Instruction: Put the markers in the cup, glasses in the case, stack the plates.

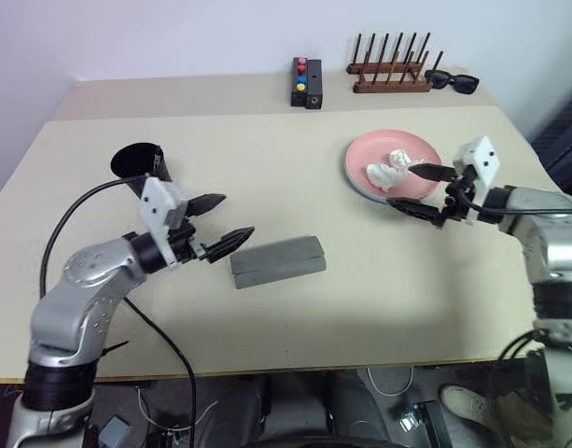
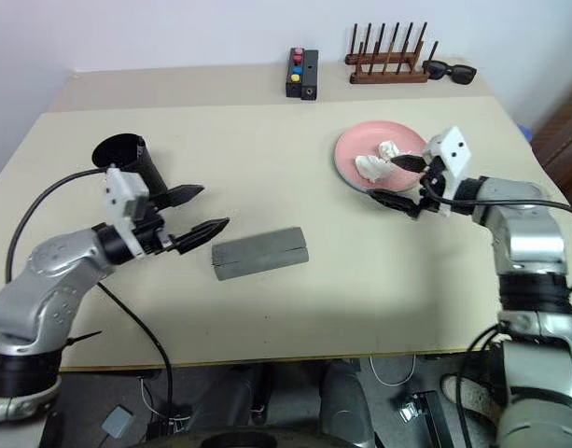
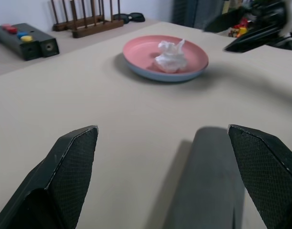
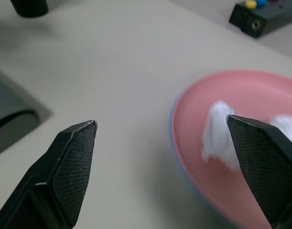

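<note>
The salmon pink plate (image 1: 411, 149) rests on the light blue plate (image 3: 161, 78), whose rim shows just under it, at the table's right. Crumpled white tissue (image 1: 386, 172) lies on the pink plate. My right gripper (image 1: 409, 187) hangs open at the plates' near right edge, one fingertip over the rim, holding nothing. The grey case (image 1: 278, 260) lies shut mid-table. Just left of the case, my left gripper (image 1: 220, 222) is open and empty, pointing at the case's end. The black cup (image 1: 136, 161) stands upright behind that arm. The markers and the glasses are out of view.
At the back of the table sit a small black box with coloured buttons (image 1: 306, 82), a wooden peg rack (image 1: 390, 73) and black sunglasses (image 1: 452, 81). A black cable (image 1: 164, 345) trails from my left arm over the table's front edge.
</note>
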`<state>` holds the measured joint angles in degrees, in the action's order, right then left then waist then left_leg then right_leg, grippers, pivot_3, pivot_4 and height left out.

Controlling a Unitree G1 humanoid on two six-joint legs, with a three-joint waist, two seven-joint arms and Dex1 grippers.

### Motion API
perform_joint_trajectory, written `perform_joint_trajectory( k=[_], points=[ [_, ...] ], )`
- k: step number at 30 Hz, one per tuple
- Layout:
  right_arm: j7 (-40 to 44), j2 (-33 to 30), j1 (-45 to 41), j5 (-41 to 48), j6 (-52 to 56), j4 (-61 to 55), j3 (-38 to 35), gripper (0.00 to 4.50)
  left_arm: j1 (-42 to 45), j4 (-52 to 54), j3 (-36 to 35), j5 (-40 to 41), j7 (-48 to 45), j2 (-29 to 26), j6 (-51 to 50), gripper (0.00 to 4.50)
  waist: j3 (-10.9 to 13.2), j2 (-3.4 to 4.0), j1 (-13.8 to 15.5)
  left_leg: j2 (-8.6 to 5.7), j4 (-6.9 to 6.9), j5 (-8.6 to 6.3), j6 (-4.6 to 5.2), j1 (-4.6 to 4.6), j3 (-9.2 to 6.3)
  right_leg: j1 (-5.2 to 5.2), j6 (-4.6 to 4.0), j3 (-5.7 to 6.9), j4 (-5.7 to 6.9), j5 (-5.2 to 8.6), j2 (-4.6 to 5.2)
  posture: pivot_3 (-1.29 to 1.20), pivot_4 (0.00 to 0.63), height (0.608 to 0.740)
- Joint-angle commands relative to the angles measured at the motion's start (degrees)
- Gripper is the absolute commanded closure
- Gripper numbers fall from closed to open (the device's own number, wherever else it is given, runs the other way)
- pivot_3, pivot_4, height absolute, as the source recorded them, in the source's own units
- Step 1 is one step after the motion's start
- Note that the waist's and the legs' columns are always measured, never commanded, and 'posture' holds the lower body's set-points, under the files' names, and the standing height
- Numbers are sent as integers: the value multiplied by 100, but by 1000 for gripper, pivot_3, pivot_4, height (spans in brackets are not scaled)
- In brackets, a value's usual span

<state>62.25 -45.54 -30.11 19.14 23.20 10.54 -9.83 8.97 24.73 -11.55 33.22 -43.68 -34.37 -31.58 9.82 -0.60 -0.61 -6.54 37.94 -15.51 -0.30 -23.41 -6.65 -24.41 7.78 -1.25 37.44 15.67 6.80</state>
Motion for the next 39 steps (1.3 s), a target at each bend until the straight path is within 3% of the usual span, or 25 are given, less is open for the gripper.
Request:
perform_joint_trajectory(
  k=[1,6,11,17,32,39],
  points=[
    [-71,-322,398,367,419,-784,-479,50,-450,440,-431,50,40,-69,301,0,0,0,3,0,-1,0,0,0,1,0,0,-1,-1,0,0,0,150,740],
    [-124,-660,1366,555,704,-1426,-1031,50,-1288,664,-869,-222,181,-38,836,0,0,0,48,0,0,-2,2,1,1,6,-1,-2,-5,0,1,0,150,740],
    [-248,-747,2154,698,870,-1846,-1505,50,-2087,773,-1369,-1,-106,-256,883,0,-1,1,124,3,-2,-4,6,2,6,8,-4,-4,-14,-1,2,0,150,740],
    [-432,-691,2713,759,912,-2018,-1801,50,-2399,786,-1663,156,-211,-384,884,0,-3,4,163,5,0,-26,43,6,6,22,-9,-2,-23,-4,1,0,150,740],
    [-378,-901,2669,698,436,-1221,-1818,50,-1971,784,-1124,145,-95,-423,764,0,-7,12,138,5,1,-25,41,9,9,25,-8,-1,-25,-4,-1,0,150,740],
    [-418,-849,2834,840,463,-1349,-1850,50,-2369,891,-1458,295,-289,-577,721,0,-8,13,139,8,1,-26,42,9,9,25,-9,-2,-26,-4,0,0,150,740]
  ],
)
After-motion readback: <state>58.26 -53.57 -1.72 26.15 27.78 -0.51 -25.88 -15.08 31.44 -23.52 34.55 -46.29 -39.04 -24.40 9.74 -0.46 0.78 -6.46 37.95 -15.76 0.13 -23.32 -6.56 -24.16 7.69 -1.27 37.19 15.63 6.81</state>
